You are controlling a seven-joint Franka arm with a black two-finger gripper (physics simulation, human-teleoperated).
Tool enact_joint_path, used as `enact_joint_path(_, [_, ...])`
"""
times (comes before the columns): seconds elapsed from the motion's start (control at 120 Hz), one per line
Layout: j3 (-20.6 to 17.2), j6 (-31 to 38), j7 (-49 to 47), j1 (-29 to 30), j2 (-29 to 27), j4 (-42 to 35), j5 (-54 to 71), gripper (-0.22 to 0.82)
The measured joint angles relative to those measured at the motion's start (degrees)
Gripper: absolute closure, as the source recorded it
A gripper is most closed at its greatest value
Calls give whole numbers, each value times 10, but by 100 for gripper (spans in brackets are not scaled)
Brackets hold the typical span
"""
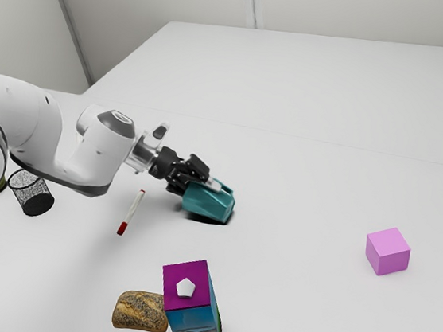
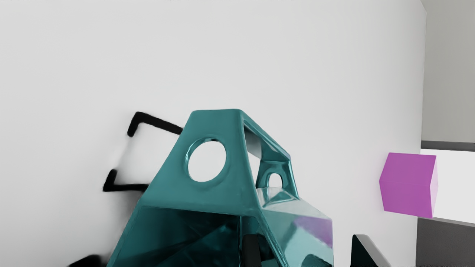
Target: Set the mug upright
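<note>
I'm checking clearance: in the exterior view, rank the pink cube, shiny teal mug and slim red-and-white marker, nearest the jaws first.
1. Shiny teal mug: at the jaws.
2. Slim red-and-white marker: toward the exterior view's left.
3. Pink cube: toward the exterior view's right.

The exterior view is looking obliquely down from beside the arm (image 1: 98,156), well back from the surface (image 1: 307,184). The wrist view is facing the teal mug (image 2: 211,200) closely; both are including the pink cube (image 2: 406,183).

The rounded white arm (image 1: 30,124) has grey trim, a silvery wrist (image 1: 143,151) and black fingers (image 1: 199,165).
</note>
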Motion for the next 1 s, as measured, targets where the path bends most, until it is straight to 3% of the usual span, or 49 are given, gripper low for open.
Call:
enact_joint_path(0.1, [0,1,16,0,-2,0,-3,59])
enact_joint_path(0.308, [-1,2,42,-4,-17,0,-3,72])
enact_joint_path(0.592, [-4,-1,57,-19,-92,-5,28,75])
enact_joint_path(1.0, [-7,-21,-65,-30,-151,2,385,78])
